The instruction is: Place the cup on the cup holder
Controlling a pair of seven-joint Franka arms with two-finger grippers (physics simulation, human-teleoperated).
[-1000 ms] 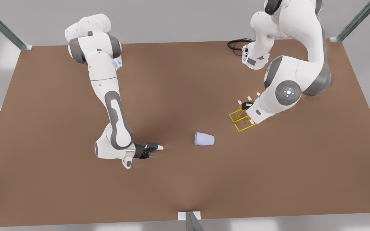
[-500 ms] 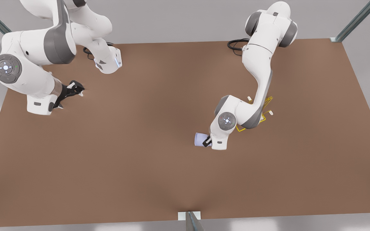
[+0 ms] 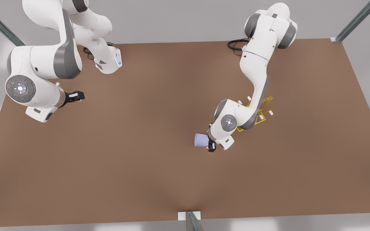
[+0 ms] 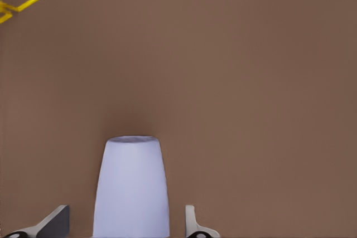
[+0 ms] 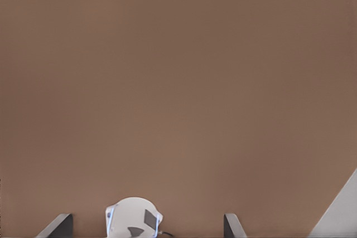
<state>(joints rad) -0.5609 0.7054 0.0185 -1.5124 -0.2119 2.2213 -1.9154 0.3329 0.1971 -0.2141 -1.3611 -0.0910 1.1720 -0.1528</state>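
Simulated robot test cell: bare brown tabletop (image 3: 159, 166), grey walls, metal frame struts (image 3: 2, 27).

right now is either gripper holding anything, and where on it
Nothing is held yet. The left gripper is open, its fingers either side of the cup's wide end with gaps showing. The right gripper waits open over the table.

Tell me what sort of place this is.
Likely a simulated robot test bench: a plain brown table framed by metal posts, bearing a cup and a yellow wire rack. The left gripper straddles the cup; the right gripper waits.
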